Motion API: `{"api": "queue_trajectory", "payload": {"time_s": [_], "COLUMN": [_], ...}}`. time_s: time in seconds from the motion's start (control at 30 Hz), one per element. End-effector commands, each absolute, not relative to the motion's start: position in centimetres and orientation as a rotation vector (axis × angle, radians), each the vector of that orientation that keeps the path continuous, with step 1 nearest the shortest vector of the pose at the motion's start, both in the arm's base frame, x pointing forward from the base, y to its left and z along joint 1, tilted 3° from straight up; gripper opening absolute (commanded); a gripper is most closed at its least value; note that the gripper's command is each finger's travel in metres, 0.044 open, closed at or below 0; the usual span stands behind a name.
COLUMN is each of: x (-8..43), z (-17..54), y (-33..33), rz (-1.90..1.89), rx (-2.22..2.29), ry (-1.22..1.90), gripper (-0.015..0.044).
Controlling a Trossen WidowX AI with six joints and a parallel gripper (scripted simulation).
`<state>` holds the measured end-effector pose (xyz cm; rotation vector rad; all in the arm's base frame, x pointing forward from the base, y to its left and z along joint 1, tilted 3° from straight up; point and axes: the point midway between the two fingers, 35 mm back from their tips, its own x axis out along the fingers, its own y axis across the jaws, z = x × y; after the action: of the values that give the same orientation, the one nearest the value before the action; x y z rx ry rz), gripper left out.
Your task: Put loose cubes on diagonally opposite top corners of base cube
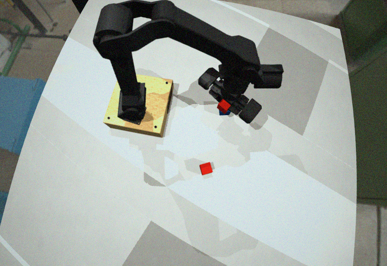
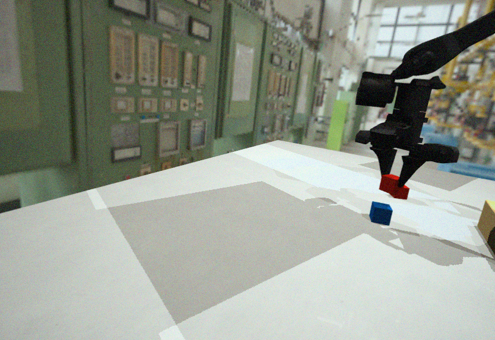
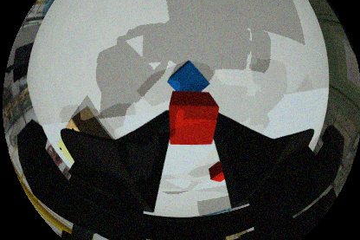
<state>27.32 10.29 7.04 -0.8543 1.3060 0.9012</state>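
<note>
A: Gripper [image 2: 394, 180] is hanging above the table [image 2: 247, 272], jaws closed partway and clamping a red cube [image 2: 393, 186]. Cube is in the air, not touching anything.

B: Where's the base?

A: Blue base cube [image 2: 380, 212] is sitting on the table just below and in front of the held cube in the exterior view, a clear gap between them. Second red cube [image 1: 205, 168] is lying loose on the table, well apart, nearer the front edge.

B: Risks?

A: Looks like the corner placement is coming up. If the held cube is landing too far off the corner, its center is going past the base edge and it's tipping off on release. Coming down skewed, it could be shoving the base. Held cube also looks slightly tilted in the exterior view, so it may not be seating level.

B: Which view helps?

A: Top view is mostly hiding the base cube under the held one, just a blue sliver showing. Wrist view is showing the blue cube [image 3: 189, 77] turned corner-on just beyond the red cube [image 3: 193, 118], so alignment is readable there. Only the exterior view is giving the height gap, and it's missing the second red cube.
</note>
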Motion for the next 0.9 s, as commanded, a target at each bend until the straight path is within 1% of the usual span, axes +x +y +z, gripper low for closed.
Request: {"api": "queue_trajectory", "payload": {"time_s": [0.0,0.5,0.87], "x": [27.3,27.4,27.4], "z": [6.9,4.3,4.1], "y": [10.3,10.4,10.4], "rz": [0.894,0.893,0.893], "rx": [-0.853,-0.852,-0.852], "ry": [1.311,1.311,1.311], "gripper": [0.0105,0.0105,0.0105]}}
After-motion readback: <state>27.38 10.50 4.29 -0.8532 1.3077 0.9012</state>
